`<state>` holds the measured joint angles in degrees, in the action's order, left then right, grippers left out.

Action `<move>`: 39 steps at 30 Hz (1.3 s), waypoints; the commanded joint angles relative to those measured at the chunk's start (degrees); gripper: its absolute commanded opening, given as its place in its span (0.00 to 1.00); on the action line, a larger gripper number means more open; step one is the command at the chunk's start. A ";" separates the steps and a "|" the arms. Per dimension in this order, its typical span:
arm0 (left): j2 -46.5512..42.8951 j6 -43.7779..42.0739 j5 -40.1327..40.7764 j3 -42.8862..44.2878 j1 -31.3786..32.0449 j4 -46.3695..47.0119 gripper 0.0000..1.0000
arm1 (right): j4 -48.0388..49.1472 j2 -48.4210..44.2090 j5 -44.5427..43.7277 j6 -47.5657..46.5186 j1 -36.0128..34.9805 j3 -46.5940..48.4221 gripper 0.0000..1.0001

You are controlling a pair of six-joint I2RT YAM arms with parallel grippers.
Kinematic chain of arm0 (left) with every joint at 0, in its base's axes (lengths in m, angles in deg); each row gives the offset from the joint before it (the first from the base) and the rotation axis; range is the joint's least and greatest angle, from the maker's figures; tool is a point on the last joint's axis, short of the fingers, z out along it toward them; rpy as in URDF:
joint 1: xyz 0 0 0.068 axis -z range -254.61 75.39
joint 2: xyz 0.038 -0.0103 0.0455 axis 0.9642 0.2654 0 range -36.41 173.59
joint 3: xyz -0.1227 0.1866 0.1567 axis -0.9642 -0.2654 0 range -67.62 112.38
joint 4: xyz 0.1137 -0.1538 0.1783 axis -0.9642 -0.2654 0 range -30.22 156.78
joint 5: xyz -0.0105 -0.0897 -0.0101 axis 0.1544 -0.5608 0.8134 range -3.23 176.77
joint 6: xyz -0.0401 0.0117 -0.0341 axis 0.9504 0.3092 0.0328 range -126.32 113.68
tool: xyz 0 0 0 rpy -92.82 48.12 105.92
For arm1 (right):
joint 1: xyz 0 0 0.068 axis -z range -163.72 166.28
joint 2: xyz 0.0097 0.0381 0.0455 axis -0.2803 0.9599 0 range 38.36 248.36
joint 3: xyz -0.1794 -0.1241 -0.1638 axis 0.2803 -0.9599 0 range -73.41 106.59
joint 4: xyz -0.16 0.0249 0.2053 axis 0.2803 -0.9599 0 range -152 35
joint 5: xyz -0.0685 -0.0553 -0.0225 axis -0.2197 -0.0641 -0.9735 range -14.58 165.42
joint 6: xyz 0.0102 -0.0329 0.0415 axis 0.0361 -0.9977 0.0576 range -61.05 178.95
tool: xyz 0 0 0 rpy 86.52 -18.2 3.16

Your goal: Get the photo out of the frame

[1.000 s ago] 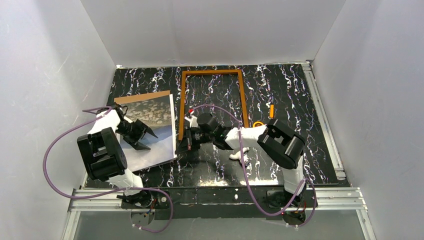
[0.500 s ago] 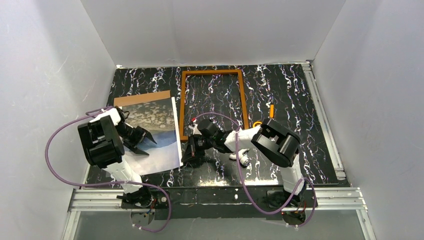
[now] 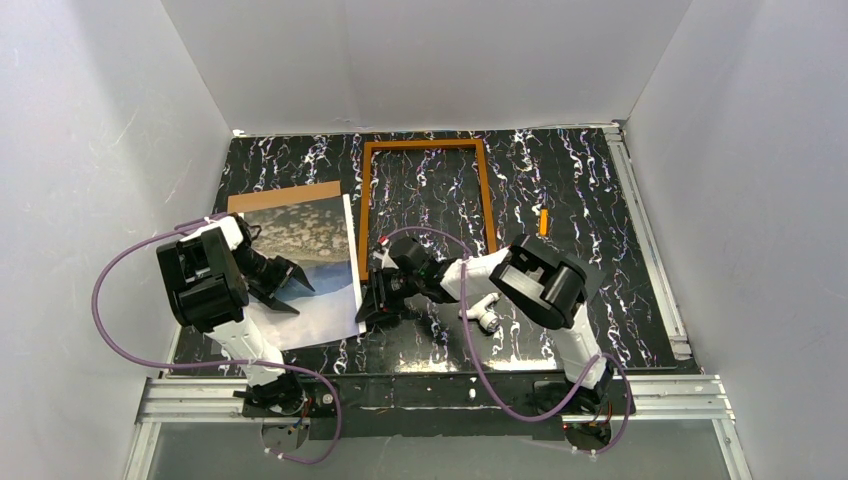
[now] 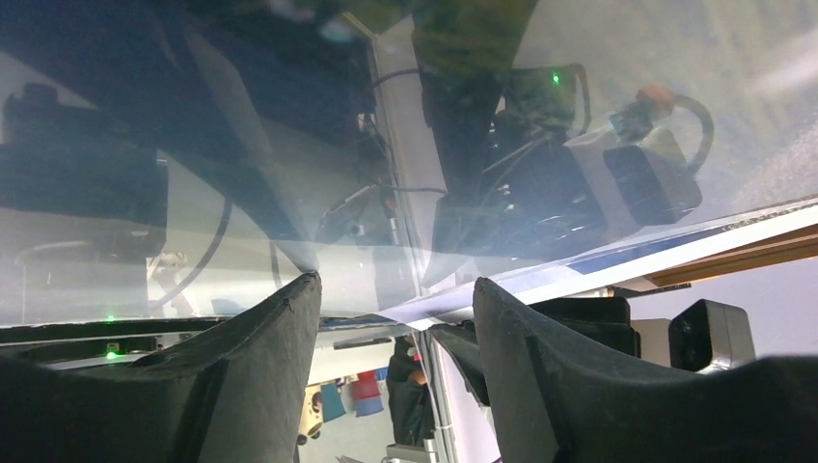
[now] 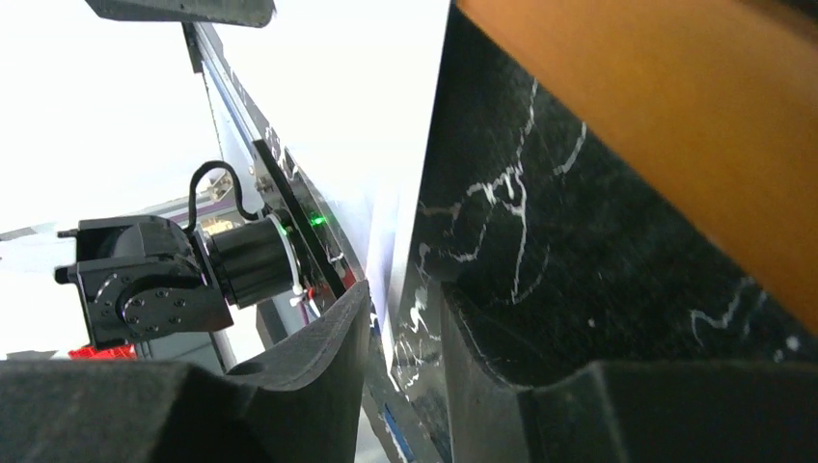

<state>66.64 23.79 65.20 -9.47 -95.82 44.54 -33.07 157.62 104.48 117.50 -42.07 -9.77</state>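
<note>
Your left gripper [image 3: 298, 293] hangs open-fingered over the photo [image 3: 312, 235], which lies on a tan board [image 3: 285, 196] left of the empty frame [image 3: 425, 146]. Your right gripper [image 3: 366, 310] sits at the photo's right edge with its fingers nearly together, and you can't tell whether they pinch it

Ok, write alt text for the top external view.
A landscape photo lies on the left of a black marbled table, out of the empty wooden frame lying beside it. The left end effector is over the photo; the right end effector is at its right edge.
</note>
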 commanded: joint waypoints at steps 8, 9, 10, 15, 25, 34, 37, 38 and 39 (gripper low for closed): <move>0.39 0.19 0.53 -0.27 -0.19 -7.30 0.58 | -15.32 -0.91 -3.21 -7.32 0.15 12.21 0.15; 0.32 0.21 0.54 -0.15 -0.15 -7.34 0.58 | -18.21 -1.75 -3.82 -8.41 0.16 13.61 0.10; 0.32 0.14 0.60 -0.01 -0.16 -7.30 0.58 | -21.23 -2.71 -4.65 -9.60 0.16 15.20 0.03; 1.63 0.52 1.07 0.97 -0.27 -7.37 0.58 | -36.98 -5.93 -5.89 -14.67 0.24 25.75 0.01; 2.90 0.27 2.01 2.11 -0.76 -7.69 0.58 | -51.83 -16.38 -8.54 -18.03 2.34 28.97 0.01; 0.08 -0.25 -2.09 1.83 -0.84 -6.43 0.60 | -60.05 -34.12 -18.16 -26.27 2.71 26.06 0.01; -3.90 0.17 -5.12 1.48 -0.76 -5.00 0.61 | -58.09 -37.00 -17.06 -28.92 2.71 27.49 0.01; -5.39 0.33 -6.76 1.44 -0.52 -4.14 0.61 | -57.92 -37.11 -16.54 -30.21 2.67 29.03 0.01; -6.87 0.46 -8.44 1.77 -0.10 -3.52 0.62 | -57.93 -36.93 -16.02 -31.33 2.63 30.86 0.01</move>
<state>66.27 24.18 63.15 -7.65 -96.28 45.24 -92.17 121.87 88.79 92.27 -39.23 16.37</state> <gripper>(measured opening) 0.611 0.022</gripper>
